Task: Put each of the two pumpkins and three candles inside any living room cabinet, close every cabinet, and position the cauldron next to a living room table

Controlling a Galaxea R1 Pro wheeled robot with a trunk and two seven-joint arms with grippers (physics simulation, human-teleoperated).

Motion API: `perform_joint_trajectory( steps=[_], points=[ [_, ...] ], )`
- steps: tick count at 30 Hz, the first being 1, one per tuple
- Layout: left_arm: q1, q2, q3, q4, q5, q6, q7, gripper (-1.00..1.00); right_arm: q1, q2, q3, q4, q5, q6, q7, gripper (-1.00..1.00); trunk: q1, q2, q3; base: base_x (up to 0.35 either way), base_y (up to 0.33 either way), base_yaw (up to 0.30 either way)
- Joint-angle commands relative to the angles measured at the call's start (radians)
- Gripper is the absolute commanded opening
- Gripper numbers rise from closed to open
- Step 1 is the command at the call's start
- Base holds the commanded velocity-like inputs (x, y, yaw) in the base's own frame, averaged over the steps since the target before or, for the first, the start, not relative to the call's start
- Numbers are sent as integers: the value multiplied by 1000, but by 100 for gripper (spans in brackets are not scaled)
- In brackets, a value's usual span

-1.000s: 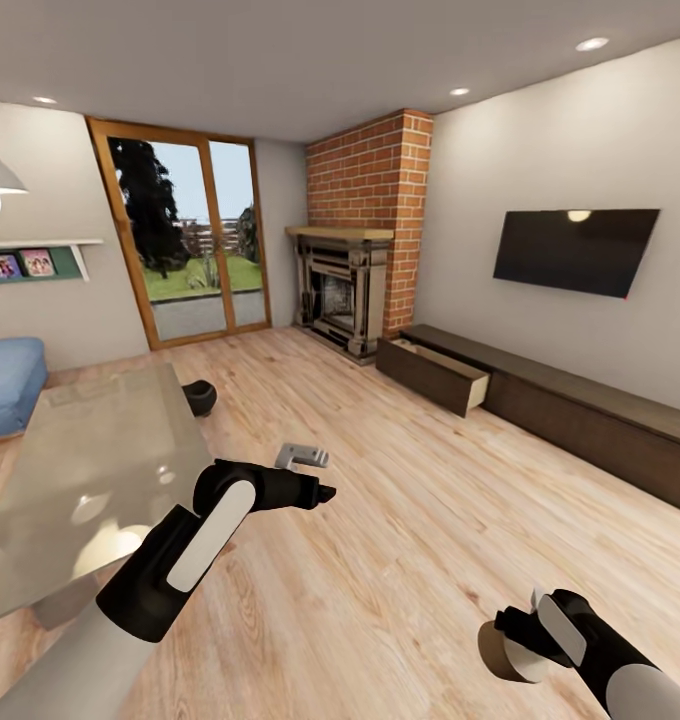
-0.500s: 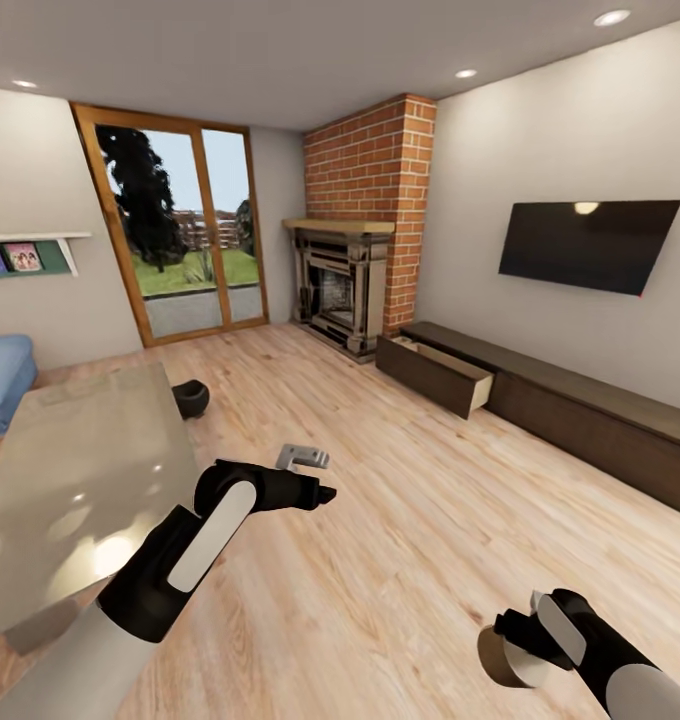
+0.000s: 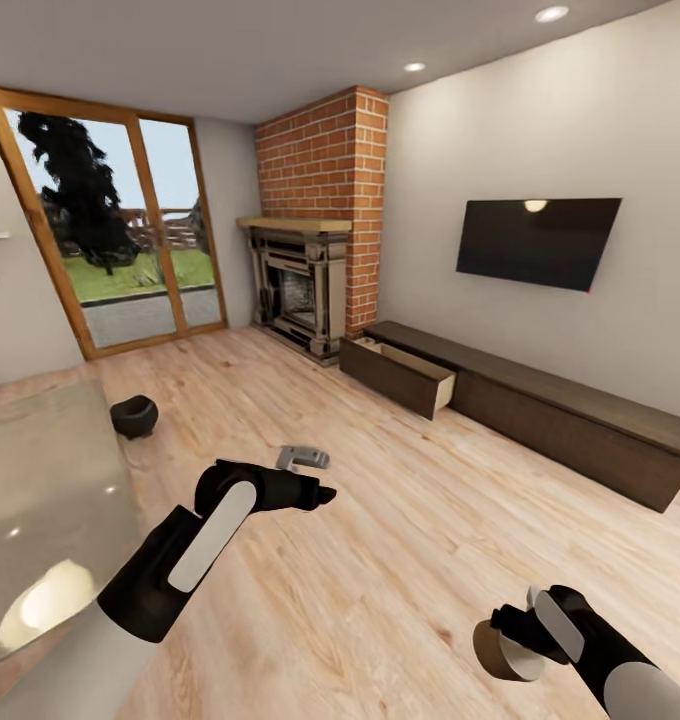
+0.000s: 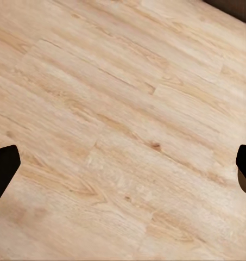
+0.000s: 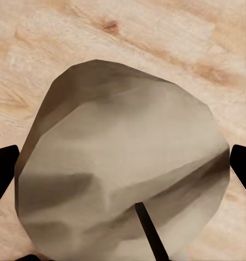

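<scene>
So we're in the living room (image 3: pixel 400 520), a big space with a light plank floor (image 3: pixel 380 560), glass doors (image 3: pixel 110 250) at the far end, a brick chimney (image 3: pixel 325 160) over the fireplace (image 3: pixel 295 285) and a black TV (image 3: pixel 535 240) on the wall. Along that wall's foot runs the long dark cabinet (image 3: pixel 570 420); its drawer (image 3: pixel 400 372) at the fireplace end is pulled out with the pale inside showing, most likely left that way to take the next drop. Our table (image 3: pixel 50 500) has its glassy top at the near side, and the cauldron (image 3: pixel 134 415) sits on the floor just off its far corner, so that part looks about done. Our left gripper (image 3: pixel 325 492) hangs over bare floor, jaws spread, nothing in them. Our right gripper (image 3: pixel 500 640) has its jaws pinching a candle (image 5: pixel 123 168), a tan stub with the wick showing, carried low, well apart from the cabinet. We'd judge we're mid-carry toward the drawer.
</scene>
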Motion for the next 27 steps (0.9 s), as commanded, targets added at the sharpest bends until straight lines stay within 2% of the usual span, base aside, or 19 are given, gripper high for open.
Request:
perform_joint_trajectory(
  steps=[1, 12, 27],
  points=[
    [-1, 1, -2, -1, 10, 2, 10, 100, -1, -1, 7, -2, -10, 2, -8, -100, 1, -1, -2, 315, -146, -271],
    [-1, 1, -2, 0, 10, 2, 10, 100, 0, 1, 8, -2, -10, 2, -8, -100, 1, -1, -10, 323, -54, -230],
    [-1, 1, -2, -1, 10, 2, 10, 100, 0, 1, 11, -3, -9, 2, -8, -100, 1, -1, -12, 333, -1, -19]
  ],
)
